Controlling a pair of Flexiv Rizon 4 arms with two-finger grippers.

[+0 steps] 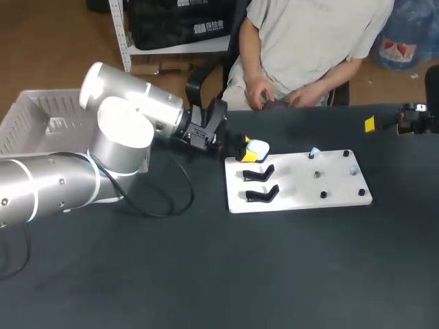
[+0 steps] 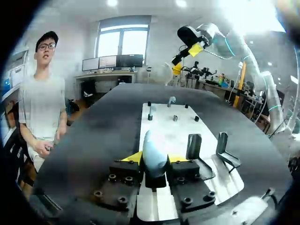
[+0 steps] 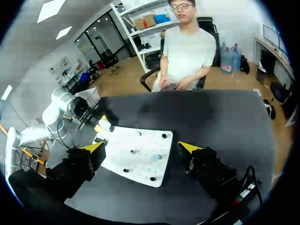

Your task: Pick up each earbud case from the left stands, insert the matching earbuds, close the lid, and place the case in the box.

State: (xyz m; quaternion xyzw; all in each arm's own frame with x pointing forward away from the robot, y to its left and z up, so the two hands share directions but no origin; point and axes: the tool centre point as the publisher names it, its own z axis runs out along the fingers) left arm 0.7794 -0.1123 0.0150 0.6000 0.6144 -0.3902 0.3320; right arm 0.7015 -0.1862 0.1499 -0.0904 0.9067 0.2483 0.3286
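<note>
A pale blue-white earbud case (image 1: 259,147) sits at the far left corner of the white board (image 1: 302,184). My left gripper (image 1: 252,151) is shut on it. In the left wrist view the case (image 2: 153,151) stands upright between the yellow tips of the left gripper (image 2: 154,158), which touch it on both sides. Two empty black stands (image 1: 258,173) (image 1: 263,194) are on the board nearer to me. Small earbuds (image 1: 314,152) (image 1: 353,169) rest on the board's right half. My right gripper (image 3: 141,146) hangs open high over the table's right side, a short way from the board.
A white mesh box (image 1: 34,113) stands at the table's far left, partly behind my left arm. Short black pegs (image 1: 323,195) dot the board's right half. A black cable (image 1: 171,205) loops on the dark tabletop beside my left arm.
</note>
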